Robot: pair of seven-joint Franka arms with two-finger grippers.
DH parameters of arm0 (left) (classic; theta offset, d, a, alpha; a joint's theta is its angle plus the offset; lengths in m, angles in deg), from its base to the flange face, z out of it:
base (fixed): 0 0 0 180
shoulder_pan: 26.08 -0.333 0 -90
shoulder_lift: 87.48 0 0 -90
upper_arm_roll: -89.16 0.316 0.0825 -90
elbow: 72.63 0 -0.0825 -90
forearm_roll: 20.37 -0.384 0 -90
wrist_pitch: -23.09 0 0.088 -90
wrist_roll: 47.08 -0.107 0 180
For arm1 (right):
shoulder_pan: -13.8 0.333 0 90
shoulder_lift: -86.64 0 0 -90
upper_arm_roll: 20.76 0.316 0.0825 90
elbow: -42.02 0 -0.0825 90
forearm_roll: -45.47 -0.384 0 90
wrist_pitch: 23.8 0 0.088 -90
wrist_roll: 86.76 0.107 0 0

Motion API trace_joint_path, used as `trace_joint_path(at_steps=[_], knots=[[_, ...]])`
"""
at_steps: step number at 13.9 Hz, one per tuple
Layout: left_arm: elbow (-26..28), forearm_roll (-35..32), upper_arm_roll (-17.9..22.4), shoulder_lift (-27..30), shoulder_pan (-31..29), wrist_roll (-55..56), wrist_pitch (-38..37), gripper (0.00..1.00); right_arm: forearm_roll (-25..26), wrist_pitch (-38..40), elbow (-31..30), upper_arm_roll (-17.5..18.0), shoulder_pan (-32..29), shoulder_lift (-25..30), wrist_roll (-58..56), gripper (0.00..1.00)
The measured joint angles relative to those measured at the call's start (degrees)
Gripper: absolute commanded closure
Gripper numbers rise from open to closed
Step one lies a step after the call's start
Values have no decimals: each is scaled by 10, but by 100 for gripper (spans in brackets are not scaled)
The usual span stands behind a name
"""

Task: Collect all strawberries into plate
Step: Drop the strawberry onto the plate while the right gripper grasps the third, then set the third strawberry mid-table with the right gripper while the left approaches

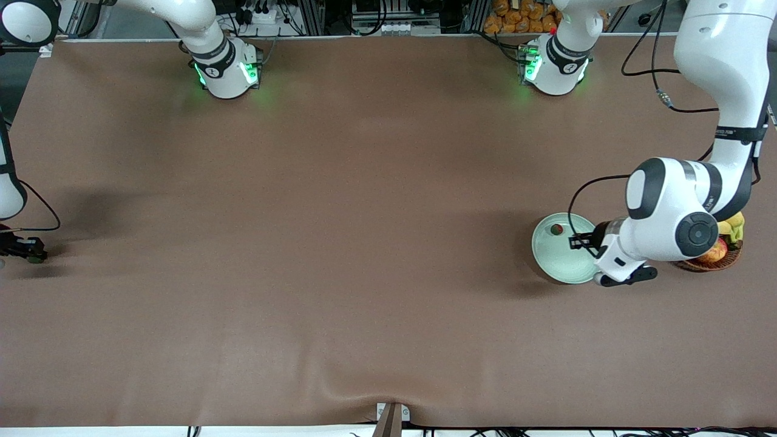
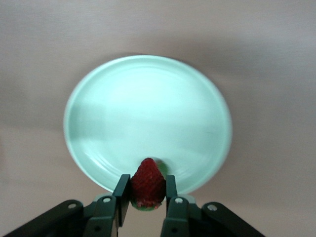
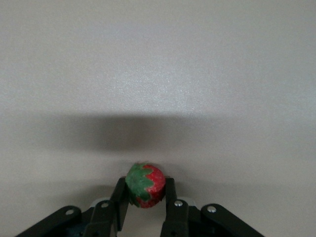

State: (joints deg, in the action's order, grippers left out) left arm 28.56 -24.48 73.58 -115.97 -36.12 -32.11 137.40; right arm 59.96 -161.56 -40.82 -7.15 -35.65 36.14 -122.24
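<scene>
The pale mint-green plate [image 1: 555,264] [image 2: 148,98] lies at the left arm's end of the table. One strawberry [image 1: 556,229] rests in it. My left gripper [image 1: 572,242] [image 2: 147,186] hangs over the plate's rim, shut on a second strawberry [image 2: 147,178], which hides the one in the plate in the left wrist view. My right gripper [image 1: 34,257] [image 3: 144,191] is low over the cloth at the right arm's end of the table. It is shut on a third strawberry [image 1: 37,259] [image 3: 145,185], green cap showing.
A brown wicker basket [image 1: 716,264] with an apple [image 1: 716,250] and bananas [image 1: 734,226] stands beside the plate, partly under the left arm. Brown cloth [image 1: 364,243] covers the whole table between the two grippers.
</scene>
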Motion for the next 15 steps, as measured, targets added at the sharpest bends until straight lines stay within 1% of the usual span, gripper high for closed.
trace_joint_path(at_steps=[1,2,3,4,5,8,9,11,15], knots=[[9,-14,0,-6,-6,-3,16,73,0,6,1,2,2,0,-3,100],[18,-23,0,-12,-6,-3,33,67,0,20,4,7,5,1,-14,100],[24,-33,-1,-19,-6,-3,46,63,0,38,8,17,9,4,-33,100],[25,-40,0,-25,-6,-3,53,24,1,56,11,31,15,9,-60,100],[25,-44,0,-28,-7,-3,57,0,1,70,13,49,22,14,-97,100],[21,-46,0,-27,-8,-3,58,0,2,99,13,118,44,25,-228,100],[18,-46,-1,-26,-8,-3,58,0,2,105,13,133,66,25,-266,100],[6,-46,-1,-21,-8,-3,57,0,3,107,13,146,133,25,-311,100],[-28,-46,-17,-6,-5,5,15,0,7,100,21,161,308,26,-316,100]])
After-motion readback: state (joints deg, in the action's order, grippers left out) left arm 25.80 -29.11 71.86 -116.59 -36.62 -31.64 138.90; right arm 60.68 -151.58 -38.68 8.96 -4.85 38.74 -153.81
